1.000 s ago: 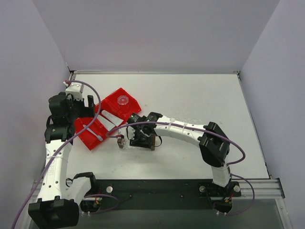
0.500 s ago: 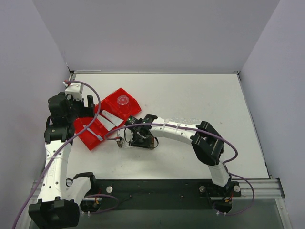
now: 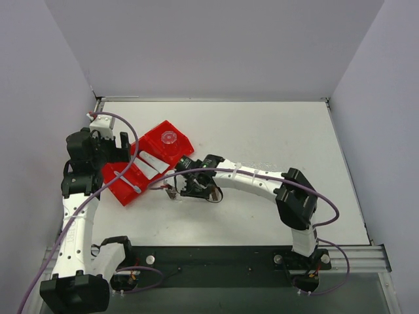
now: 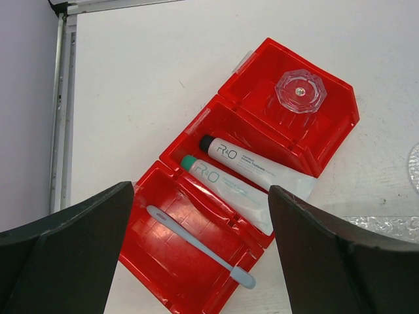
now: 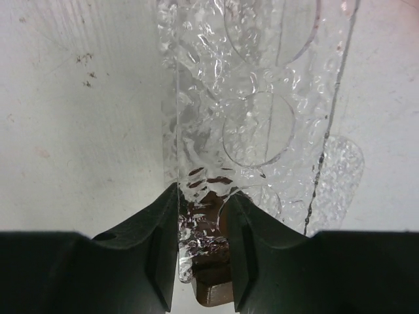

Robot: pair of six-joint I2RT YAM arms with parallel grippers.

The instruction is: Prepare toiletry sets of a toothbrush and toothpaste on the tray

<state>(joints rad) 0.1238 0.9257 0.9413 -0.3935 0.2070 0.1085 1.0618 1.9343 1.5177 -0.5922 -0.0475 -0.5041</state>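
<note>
Showing bright, even overhead light with only soft shadows throughout, glinting off rippled clear plastic (image 5: 262, 124) just beyond the right fingers (image 5: 160, 261), both pairs of fingers (image 4: 65, 242) looming dark and slightly soft at the frames' near edges.

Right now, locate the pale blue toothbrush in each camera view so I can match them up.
Top external: the toothbrush lies in the near-left compartment of the red bin.
Left wrist: it lies diagonally in the lower compartment, bottom centre.
Right wrist: not in view; only the clear rack shows.
Shared landmark: the red bin, in the top and left wrist views.
</note>
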